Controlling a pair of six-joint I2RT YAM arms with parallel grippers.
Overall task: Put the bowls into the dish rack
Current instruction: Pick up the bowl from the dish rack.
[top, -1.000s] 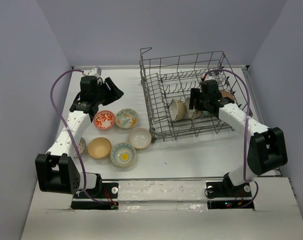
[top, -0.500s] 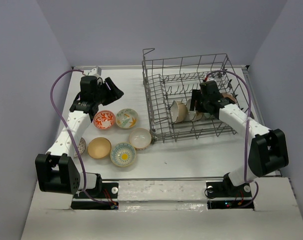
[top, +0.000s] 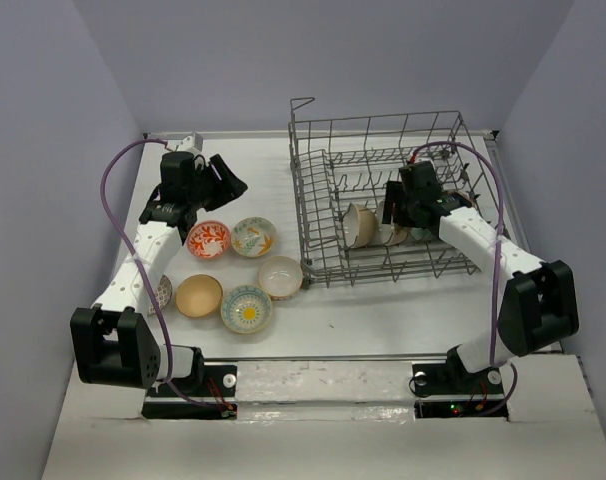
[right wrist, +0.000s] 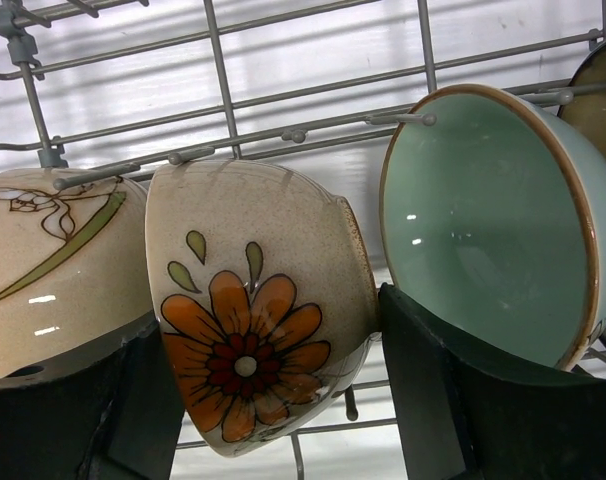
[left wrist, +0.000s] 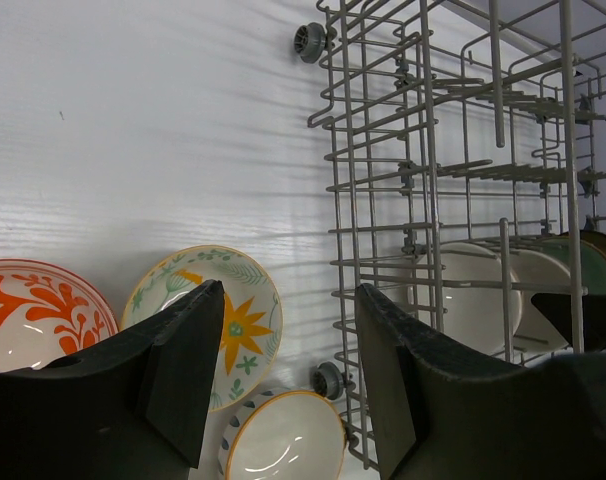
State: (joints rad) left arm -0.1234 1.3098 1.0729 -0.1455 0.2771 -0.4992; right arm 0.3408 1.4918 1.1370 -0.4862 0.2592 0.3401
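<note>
Right hand astride racked floral bowl

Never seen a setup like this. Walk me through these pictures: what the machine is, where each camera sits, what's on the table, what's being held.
Two robot arms are bolted at the table's near edge. One picture looks down from above; the others come from a camera on each wrist. The left gripper hangs open and empty above loose bowls: a red-orange patterned bowl, a floral bowl and others. The right gripper reaches into the grey wire dish rack; its fingers straddle a cream bowl with an orange flower, beside a teal bowl. Whether it grips is unclear.
</note>
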